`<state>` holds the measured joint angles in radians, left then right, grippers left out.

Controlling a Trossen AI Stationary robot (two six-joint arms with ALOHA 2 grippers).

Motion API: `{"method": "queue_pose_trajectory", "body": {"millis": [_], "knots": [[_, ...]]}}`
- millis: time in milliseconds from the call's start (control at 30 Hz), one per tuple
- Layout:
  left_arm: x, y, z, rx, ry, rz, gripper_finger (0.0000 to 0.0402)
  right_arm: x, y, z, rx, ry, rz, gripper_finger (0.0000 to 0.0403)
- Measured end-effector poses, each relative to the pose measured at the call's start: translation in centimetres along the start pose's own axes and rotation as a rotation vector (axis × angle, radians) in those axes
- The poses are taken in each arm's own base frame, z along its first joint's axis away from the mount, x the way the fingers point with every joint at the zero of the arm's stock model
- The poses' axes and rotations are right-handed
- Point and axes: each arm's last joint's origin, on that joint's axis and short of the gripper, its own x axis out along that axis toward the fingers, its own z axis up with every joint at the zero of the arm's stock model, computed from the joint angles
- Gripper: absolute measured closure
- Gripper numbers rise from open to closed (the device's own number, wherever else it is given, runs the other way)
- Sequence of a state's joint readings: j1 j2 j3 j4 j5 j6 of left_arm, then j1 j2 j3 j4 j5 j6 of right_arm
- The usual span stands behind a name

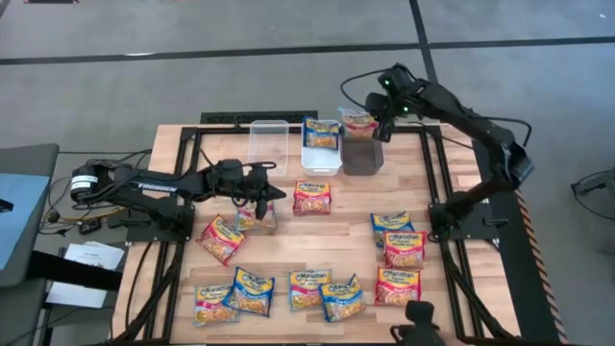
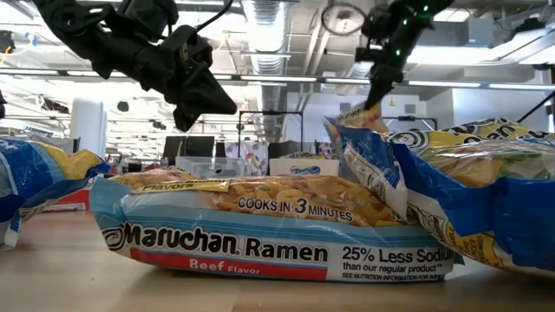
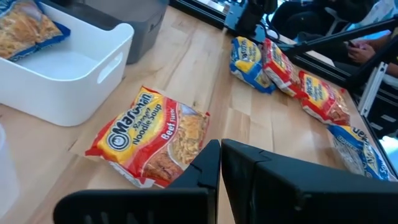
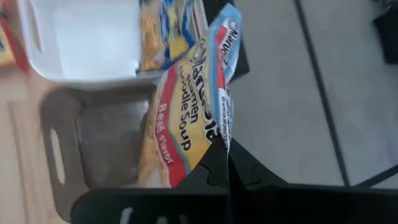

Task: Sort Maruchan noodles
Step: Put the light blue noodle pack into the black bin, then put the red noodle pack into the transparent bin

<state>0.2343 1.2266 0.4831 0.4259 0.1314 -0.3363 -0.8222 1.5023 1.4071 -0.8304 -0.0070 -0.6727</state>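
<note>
The right hand (image 1: 377,123) is clenched on a red packet (image 4: 186,118), holding it just above the grey bin (image 1: 362,156) at the bench's (image 1: 346,216) far edge. Beside that bin stands the white bin (image 1: 321,159), with a blue packet (image 1: 322,132) inside, then the clear bin (image 1: 269,144). The left hand (image 1: 272,193) hangs with fingers closed and empty over a packet (image 1: 256,217); another red packet (image 1: 312,198) lies just beside. Other packets lie scattered along the near side.

Ramen packets (image 1: 312,198) on wooden table (image 1: 336,226)
</note>
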Motion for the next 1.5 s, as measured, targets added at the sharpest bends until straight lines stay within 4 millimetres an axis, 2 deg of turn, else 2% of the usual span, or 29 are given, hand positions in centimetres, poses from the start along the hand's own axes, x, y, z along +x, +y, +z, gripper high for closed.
{"method": "queue_pose_trajectory", "body": {"millis": [167,367,667,933,1500], "knots": [[0.0,0.3,0.1,-0.004,-0.005,0.013,0.0401,2.3,-0.5,-0.6,0.015,0.037,0.074,0.0399],[-0.1,0.9,0.3,-0.012,-0.014,0.036,0.0401,5.5,-0.2,-0.5,0.008,0.083,0.121,0.0399],[-0.2,1.1,0.3,-0.012,-0.011,0.044,0.0402,8.0,-0.3,-0.5,0.021,0.145,0.066,0.0398],[-0.2,1.2,0.1,-0.015,0.008,0.05,0.0401,8.1,-0.4,-0.6,0.017,0.193,0.008,0.038],[-0.2,1.2,0.1,-0.015,0.008,0.05,0.0402,8.1,0.2,0.0,0.008,0.229,-0.053,0.0271]]}}
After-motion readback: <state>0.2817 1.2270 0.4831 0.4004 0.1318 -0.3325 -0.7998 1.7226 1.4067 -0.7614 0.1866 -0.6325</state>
